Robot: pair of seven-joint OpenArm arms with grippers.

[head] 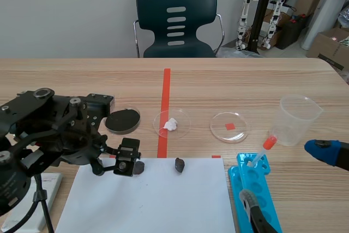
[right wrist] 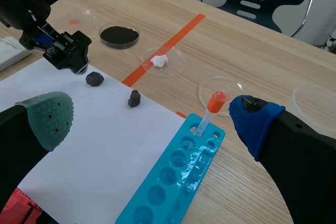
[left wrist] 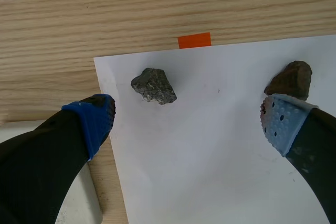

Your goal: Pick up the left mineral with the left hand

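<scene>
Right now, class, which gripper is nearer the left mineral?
Left. The left gripper hangs open close to the mineral, which lies just ahead, between its fingers. The right gripper is far off, on the other side of the blue tray.

The light wooden surface point(head: 82, 80) runs away from me, with an orange-red tape line point(head: 164, 96) down its middle. Nearest me lies a large white sheet of paper point(head: 152, 205). A flat white object point(head: 52, 180) lies just beside its left edge, and a turquoise plastic well tray point(head: 264, 200) lies near its right edge. Beyond the paper four shallow clear round dishes stand in a row: one filled with black powder point(head: 122, 119), one holding a white lump point(head: 172, 123) and sitting across the tape, and two over small red squares point(head: 229, 126). A clear plastic beaker point(head: 297, 118) stands upright further right.
</scene>
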